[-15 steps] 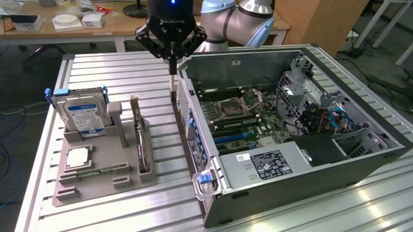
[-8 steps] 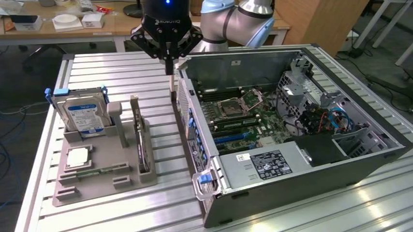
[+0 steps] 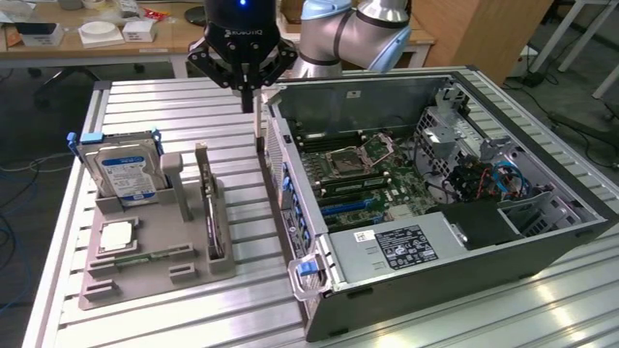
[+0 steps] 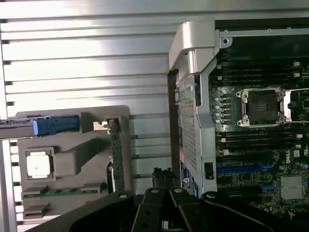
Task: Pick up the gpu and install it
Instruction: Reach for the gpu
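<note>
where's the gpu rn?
Exterior view's left: the gpu stands on edge in the grey holder, between the hard drive and the open PC case, apart from the hand.

I see my gripper (image 3: 249, 100) pinched closed above the table (image 3: 164, 109) beside the case (image 3: 464, 284); the gpu (image 3: 212, 217) stands upright in its holder (image 3: 145, 270).

arm (image 3: 379, 35): silver-grey rounded links, pale blue joint cap (image 3: 324, 9)
gripper (image 3: 248, 103): black body, white lettering, small blue light, bolted black linkages
</note>
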Robot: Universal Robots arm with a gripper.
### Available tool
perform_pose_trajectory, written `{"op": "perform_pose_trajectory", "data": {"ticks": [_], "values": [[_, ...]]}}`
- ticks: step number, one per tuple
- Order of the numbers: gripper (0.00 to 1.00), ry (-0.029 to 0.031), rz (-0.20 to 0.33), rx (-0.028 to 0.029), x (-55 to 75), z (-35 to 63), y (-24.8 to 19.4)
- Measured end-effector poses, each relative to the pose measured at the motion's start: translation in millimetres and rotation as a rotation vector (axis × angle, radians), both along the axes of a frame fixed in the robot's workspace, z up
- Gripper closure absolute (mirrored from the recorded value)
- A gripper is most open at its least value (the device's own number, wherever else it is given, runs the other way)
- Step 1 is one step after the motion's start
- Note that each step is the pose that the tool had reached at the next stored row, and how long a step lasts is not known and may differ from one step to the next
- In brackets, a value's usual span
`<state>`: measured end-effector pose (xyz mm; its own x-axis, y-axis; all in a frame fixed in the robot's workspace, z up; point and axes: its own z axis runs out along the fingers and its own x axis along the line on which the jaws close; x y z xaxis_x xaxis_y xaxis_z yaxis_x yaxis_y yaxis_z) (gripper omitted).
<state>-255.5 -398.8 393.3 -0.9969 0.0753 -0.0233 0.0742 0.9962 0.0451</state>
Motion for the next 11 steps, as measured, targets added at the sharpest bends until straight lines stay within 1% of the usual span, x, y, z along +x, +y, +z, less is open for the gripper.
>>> {"op": "perform_pose_trajectory", "data": {"ticks": [11], "values": [[0.9, -0.0001, 0.0, 0.0, -11.5, 0.0, 0.0]]}}
